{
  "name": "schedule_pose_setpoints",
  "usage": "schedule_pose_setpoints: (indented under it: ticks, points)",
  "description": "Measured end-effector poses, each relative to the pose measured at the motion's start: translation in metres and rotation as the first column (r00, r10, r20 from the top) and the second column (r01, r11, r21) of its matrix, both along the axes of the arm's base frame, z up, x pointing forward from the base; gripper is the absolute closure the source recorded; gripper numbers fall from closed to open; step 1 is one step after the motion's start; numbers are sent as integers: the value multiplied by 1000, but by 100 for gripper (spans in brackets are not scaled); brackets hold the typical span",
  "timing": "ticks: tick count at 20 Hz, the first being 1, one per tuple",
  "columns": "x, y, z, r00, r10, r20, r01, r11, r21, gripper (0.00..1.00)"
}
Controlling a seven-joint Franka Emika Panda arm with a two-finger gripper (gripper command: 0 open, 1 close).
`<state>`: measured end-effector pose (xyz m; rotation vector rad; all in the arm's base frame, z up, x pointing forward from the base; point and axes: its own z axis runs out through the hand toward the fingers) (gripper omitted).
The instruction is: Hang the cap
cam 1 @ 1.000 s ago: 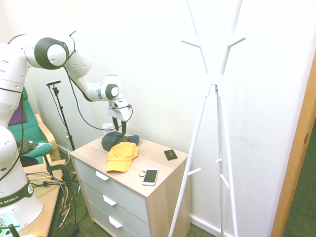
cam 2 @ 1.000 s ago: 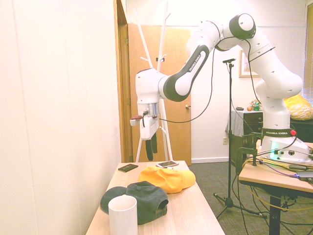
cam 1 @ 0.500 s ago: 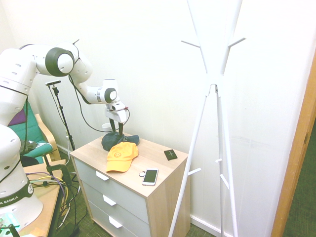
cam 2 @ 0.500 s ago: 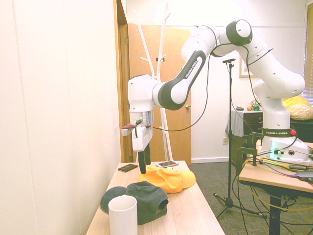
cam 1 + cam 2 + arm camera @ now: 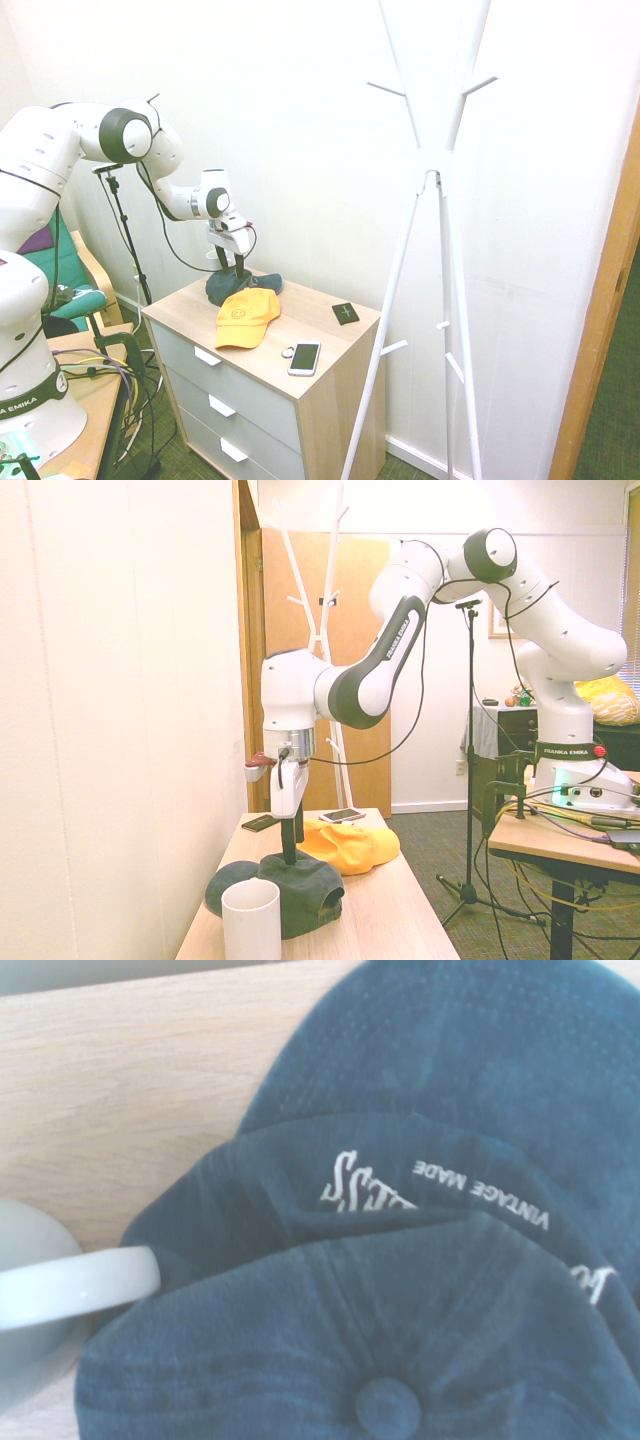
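The jaws (image 5: 230,272) stood wide over the navy cap (image 5: 240,286), perhaps touching; the grasp was in hand. Next: close on cloth, avoiding the mug (image 5: 252,925).

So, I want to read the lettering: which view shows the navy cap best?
The wrist view: the navy cap fills it, "VINTAGE MADE" legible. Both exterior views show it smaller, beside the yellow cap, lettering unreadable.
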<state>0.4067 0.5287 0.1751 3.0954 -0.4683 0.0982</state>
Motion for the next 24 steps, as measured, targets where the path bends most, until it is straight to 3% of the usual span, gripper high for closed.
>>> schedule_pose_setpoints:
  ticks: [2,3,9,24]
  points:
    - [-1,3,-6,1000,5,2,-5,1000,-5,0]
    - [-2,4,-9,1000,8,6,-8,1000,-6,100]
    - [1,10,-24,999,23,49,-23,1000,2,100]
    - [12,7,-23,997,11,75,-11,1000,4,100]
